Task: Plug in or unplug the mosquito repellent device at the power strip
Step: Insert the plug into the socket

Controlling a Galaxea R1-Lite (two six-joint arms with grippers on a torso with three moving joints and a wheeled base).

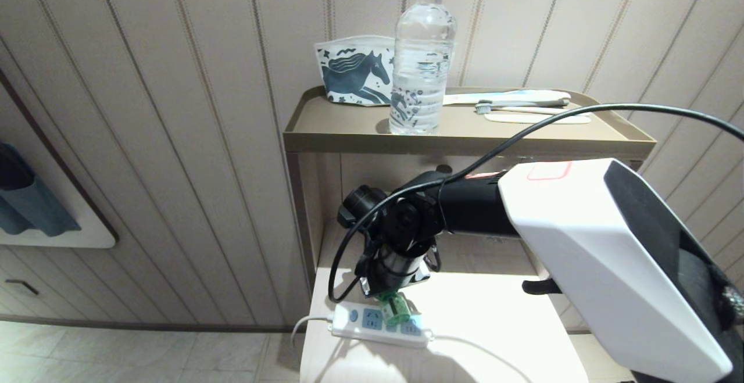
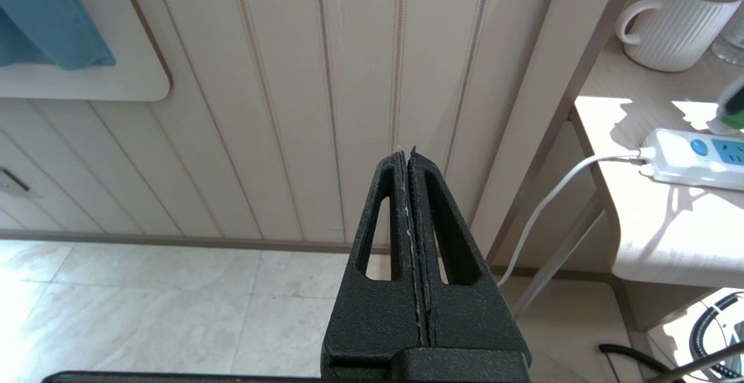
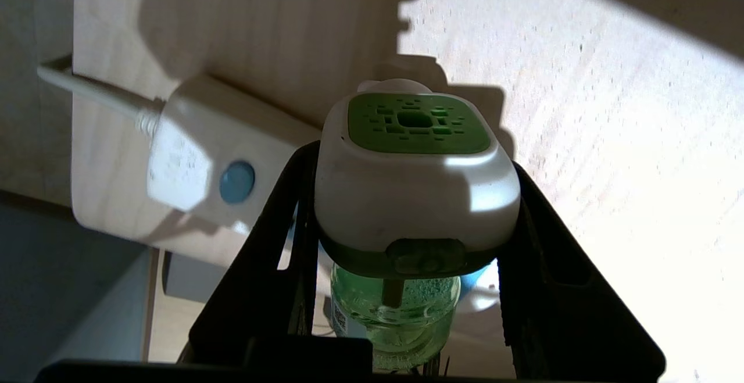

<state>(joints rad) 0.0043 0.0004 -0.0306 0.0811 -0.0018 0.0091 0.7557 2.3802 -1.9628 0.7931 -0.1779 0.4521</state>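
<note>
Two fingers [image 3: 526, 267] flanking repellent device [image 3: 415, 179]

— Where's the mosquito repellent device [image 3: 415, 182]?

— Over the power strip [image 1: 378, 324], at the strip's middle and right-hand sockets; it's tilted. Whether its pins are seated can't be seen.

— What does it look like?

— A rounded white head with a green vented face, and a translucent green bottle of liquid attached to it.

— And the strip?

— A white bar with light-blue socket faces and a round blue button, lying flat along the left front edge of the pale wooden surface, its white cord trailing off the left edge
</note>
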